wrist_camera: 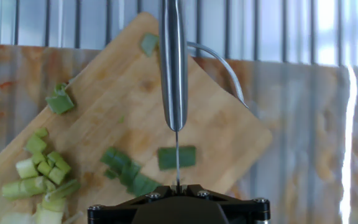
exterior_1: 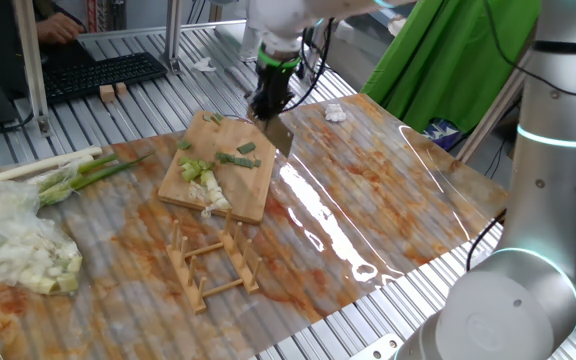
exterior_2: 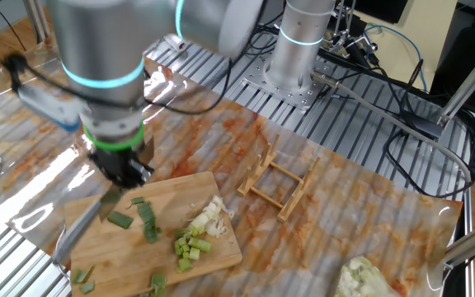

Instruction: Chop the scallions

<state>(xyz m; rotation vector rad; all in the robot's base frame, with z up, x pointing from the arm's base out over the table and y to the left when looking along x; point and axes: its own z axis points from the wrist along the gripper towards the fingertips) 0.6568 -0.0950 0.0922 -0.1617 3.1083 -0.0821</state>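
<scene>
— What's on the desk [exterior_1: 388, 210] from where you stand?

— A rectangular bamboo chopping board [exterior_1: 193, 180] beneath the black claw [exterior_1: 268, 100], which is clamped on a steel-bladed knife [wrist_camera: 174, 68].

— And the scallions?

— Short green and pale chopped scallion pieces [exterior_2: 190, 239] lie scattered on the board, just below and beside the claw.

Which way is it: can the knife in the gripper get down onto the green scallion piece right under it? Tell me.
Probably yes. The gripper holds the knife above the cutting board, the blade lined up over a green scallion piece. Nothing shows between blade and piece.
</scene>
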